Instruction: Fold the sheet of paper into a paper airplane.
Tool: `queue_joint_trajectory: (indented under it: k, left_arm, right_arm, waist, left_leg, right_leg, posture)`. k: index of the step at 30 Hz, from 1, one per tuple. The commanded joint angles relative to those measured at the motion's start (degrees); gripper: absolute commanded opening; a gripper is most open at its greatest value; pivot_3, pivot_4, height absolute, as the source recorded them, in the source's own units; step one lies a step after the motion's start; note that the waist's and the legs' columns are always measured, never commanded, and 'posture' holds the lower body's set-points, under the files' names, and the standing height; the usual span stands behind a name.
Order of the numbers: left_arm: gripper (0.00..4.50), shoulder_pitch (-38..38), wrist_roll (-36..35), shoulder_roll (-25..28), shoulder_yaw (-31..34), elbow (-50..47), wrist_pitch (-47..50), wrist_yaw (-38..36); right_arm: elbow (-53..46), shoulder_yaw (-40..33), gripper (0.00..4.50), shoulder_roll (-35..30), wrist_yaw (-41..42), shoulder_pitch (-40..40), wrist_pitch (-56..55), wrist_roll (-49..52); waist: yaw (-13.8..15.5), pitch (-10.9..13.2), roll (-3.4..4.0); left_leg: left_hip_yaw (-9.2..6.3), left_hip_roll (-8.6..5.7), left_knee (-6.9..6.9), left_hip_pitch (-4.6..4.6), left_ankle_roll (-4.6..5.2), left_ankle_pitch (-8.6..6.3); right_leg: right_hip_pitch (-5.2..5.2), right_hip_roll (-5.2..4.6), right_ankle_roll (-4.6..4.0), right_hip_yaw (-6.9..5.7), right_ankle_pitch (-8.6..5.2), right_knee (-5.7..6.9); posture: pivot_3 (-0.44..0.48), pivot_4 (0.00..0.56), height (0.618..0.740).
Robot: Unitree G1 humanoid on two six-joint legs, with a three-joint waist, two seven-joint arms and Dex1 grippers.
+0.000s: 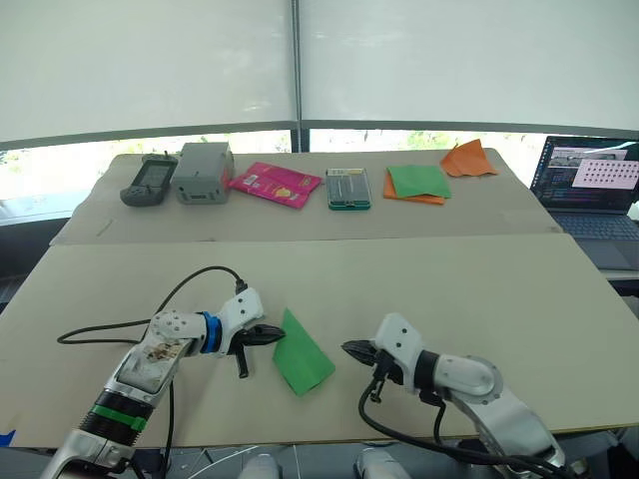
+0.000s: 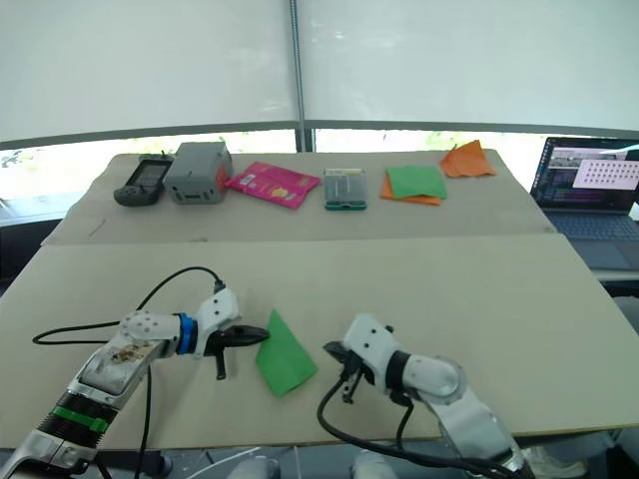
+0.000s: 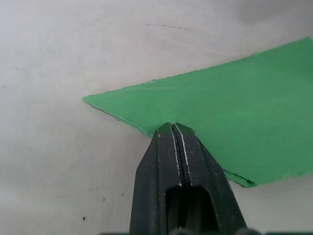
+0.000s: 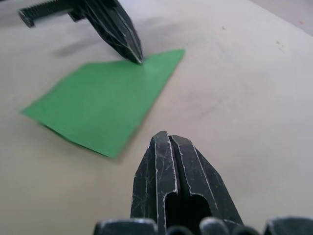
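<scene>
Paper, bright green and folded into a flat pointed wedge [image 1: 302, 355], lies on the near part of the pale beige surface [image 1: 479, 289], its narrow tip aimed toward the far side and its broad end toward the near edge. The left end effector [image 1: 277, 336] sits just at the wedge's left edge with its two black fingers pressed together; the tip meets the paper's edge, though whether it pinches the sheet or merely touches it I cannot tell. The right end effector [image 1: 348, 348] rests to the right of the wedge, a little apart from it, its fingers likewise closed together and holding nothing. Along the far side of the surface stand a dark handheld device [image 1: 149, 181], a grey box [image 1: 205, 171], a pink packet [image 1: 275, 184], a small green-rimmed case [image 1: 348, 189], a green-and-orange stack of paper [image 1: 417, 184] and an orange pointed paper shape [image 1: 468, 159]. At the far right an open laptop [image 1: 591, 187] shows a lit screen.
</scene>
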Motion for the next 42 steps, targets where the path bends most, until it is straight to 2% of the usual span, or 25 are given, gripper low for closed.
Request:
queue_joint_trajectory:
  k: [1, 9, 16, 21, 25, 29, 32, 34, 38, 42]
  left_arm:
    - [0.02, 1.4, 0.5, 0.1, -0.8, -0.1, 1.8, 0.2]
    - [0.02, 2.4, 0.4, 0.0, -0.4, -0.9, 2.4, 0.8]
    - [0.00, 2.9, -0.5, -0.1, 0.6, -2.3, 3.0, 0.9]
    - [0.00, 2.8, -5.6, 1.8, 4.8, -5.4, 4.7, -2.1]
    - [0.00, 1.0, -9.7, 4.7, 8.4, -4.2, 4.2, -6.5]
    - [0.00, -1.1, -12.1, 7.5, 8.8, -3.0, 3.5, -12.5]
    - [0.82, -2.6, -13.0, 7.8, 8.3, -2.0, 2.4, -15.8]
    - [1.52, -3.8, -12.8, 7.5, 7.6, -1.7, 0.8, -18.2]
    - [2.83, -8.7, -5.7, 5.9, 2.7, 6.1, -12.6, -21.7]
    - [2.83, -13.6, -1.0, 3.8, -0.8, 14.8, -26.2, -25.1]
  right_arm:
    - [-2.7, -1.0, 0.00, 0.2, 0.8, -0.8, -2.1, 2.3]
    - [-3.3, 5.4, 0.00, 5.3, -0.7, -2.6, -0.7, 1.6]
    - [-5.1, 6.5, 2.30, 2.8, -1.0, -0.3, -4.6, -1.2]
    - [-5.5, 5.3, 4.00, 1.5, -0.9, 0.4, -5.3, 0.2]
    - [-6.3, 3.8, 4.00, 2.3, -2.0, 1.1, -4.7, 1.9]
    - [-6.1, 2.5, 4.00, 2.0, -2.7, 2.5, -5.1, 1.6]
    - [-5.9, 1.7, 4.05, 2.1, -3.2, 2.7, -5.0, 1.6]
    - [-6.1, 1.0, 4.05, 2.3, -3.5, 2.8, -4.7, 2.0]
    - [-6.5, 0.5, 4.05, 2.0, -3.7, 3.5, -4.3, 2.0]
    - [-7.2, -0.2, 4.05, 2.1, -4.6, 4.0, -3.7, 1.8]
  waist:
    - [0.0, 0.0, 0.00]
    - [0.0, 0.0, 0.07]
    - [0.0, 0.0, 0.03]
    - [-0.2, 0.2, -0.02]
    - [-0.2, 0.5, -0.10]
    - [0.1, 0.6, -0.08]
    - [0.0, 0.6, -0.06]
    - [0.0, 0.7, -0.09]
    - [0.2, 0.7, -0.09]
    - [0.1, 0.7, -0.12]
  left_leg:
    - [0.00, 0.00, -0.01, 0.00, 0.02, 0.01]
    - [0.00, 0.00, -0.02, 0.00, 0.03, 0.02]
    - [0.00, 0.01, -0.01, -0.01, 0.03, 0.02]
    - [0.00, 0.03, -0.04, 0.01, 0.03, 0.02]
    - [-0.01, 0.03, -0.09, 0.00, 0.03, 0.02]
    - [0.01, 0.03, -0.07, -0.03, 0.02, 0.02]
    - [0.04, 0.02, -0.05, -0.04, 0.00, 0.01]
    - [0.03, 0.03, -0.06, -0.04, 0.01, 0.01]
    - [0.04, 0.02, -0.06, -0.04, 0.03, 0.02]
    - [0.04, 0.01, -0.03, -0.09, 0.05, 0.04]
  right_leg:
    - [0.00, 0.00, 0.00, 0.00, 0.00, 0.00]
    - [0.00, 0.00, 0.00, 0.00, 0.00, 0.00]
    - [0.00, -0.01, 0.00, 0.00, 0.00, -0.02]
    - [-0.04, 0.01, 0.00, 0.00, 0.00, 0.01]
    - [-0.08, 0.01, 0.00, 0.00, 0.00, 0.00]
    - [-0.06, -0.01, -0.01, 0.00, 0.00, -0.05]
    - [-0.05, -0.03, -0.01, 0.00, 0.00, -0.09]
    - [-0.07, -0.02, -0.01, 0.00, 0.00, -0.08]
    - [-0.05, -0.02, -0.01, 0.00, 0.00, -0.06]
    - [-0.05, 0.00, -0.01, 0.00, 0.00, -0.07]
  posture:
    - [0.000, 0.150, 0.740]
    - [0.000, 0.150, 0.740]
    - [0.000, 0.150, 0.740]
    - [0.000, 0.150, 0.740]
    - [0.000, 0.150, 0.740]
    - [0.000, 0.150, 0.740]
    - [0.000, 0.150, 0.740]
    - [0.000, 0.150, 0.740]
    - [0.000, 0.150, 0.740]
    - [0.000, 0.150, 0.740]
